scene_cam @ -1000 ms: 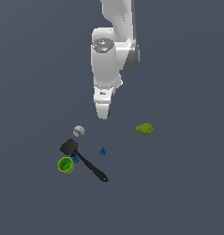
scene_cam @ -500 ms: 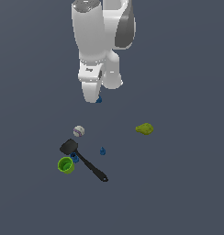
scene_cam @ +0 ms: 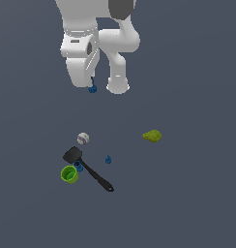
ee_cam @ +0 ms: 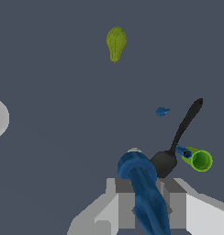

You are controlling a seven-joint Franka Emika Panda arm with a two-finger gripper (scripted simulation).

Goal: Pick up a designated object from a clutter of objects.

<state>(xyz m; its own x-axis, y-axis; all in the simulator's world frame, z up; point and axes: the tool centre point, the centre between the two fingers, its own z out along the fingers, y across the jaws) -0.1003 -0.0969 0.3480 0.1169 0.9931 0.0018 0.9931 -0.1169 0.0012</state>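
Exterior view: the arm has swung up and away over the last second, and the claw (scene_cam: 92, 86) now sits high above the clutter with the dark-blue piece (scene_cam: 93, 88) pinched between its fingers, so the pick looks basically done. The baseball (scene_cam: 82, 138), spatula (scene_cam: 88, 169) and green cup (scene_cam: 69, 174) lie well below, around 6 o'clock from it on the tabletop (scene_cam: 187, 193).

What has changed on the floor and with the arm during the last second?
The arm has risen and swung toward the exterior view's left. Its tool carries a blue piece, already visible a second ago. The baseball, spatula, green cup, yellow-green fruit and the small blue piece beside the spatula did not move.
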